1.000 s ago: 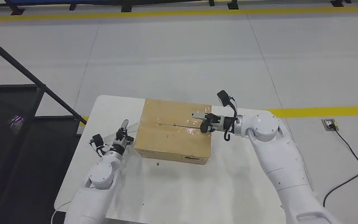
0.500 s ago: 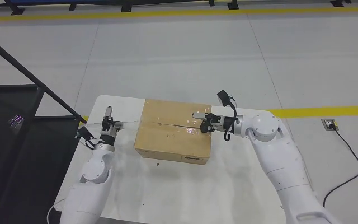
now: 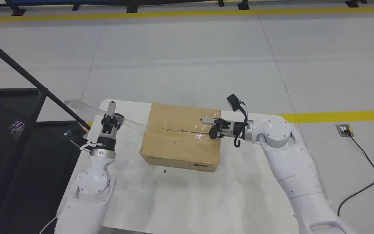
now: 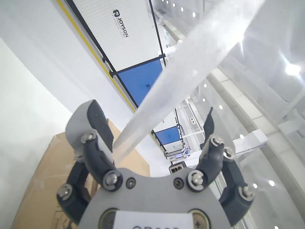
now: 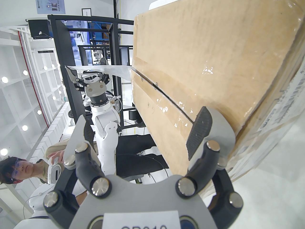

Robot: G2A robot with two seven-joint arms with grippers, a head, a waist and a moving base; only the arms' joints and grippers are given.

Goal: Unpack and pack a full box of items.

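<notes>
We are peeling tape (image 4: 190, 55) from the box (image 3: 181, 137); it is clinging to our spread left tool (image 4: 152, 113); spread right tool (image 5: 143, 117) bracing; pulling along the seam (image 5: 162, 94) seems best.

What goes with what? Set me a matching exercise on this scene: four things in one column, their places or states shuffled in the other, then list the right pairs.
Things:
1. cardboard box
2. tape strip
3. left gripper
4. right gripper

Places and states:
A. open, at the box top by its seam
B. on the white table, flaps shut
C. open, off the box's end, clear of it
D. stretched through the air from the box's seam to a gripper

Pairs: 1-B, 2-D, 3-C, 4-A.
</notes>
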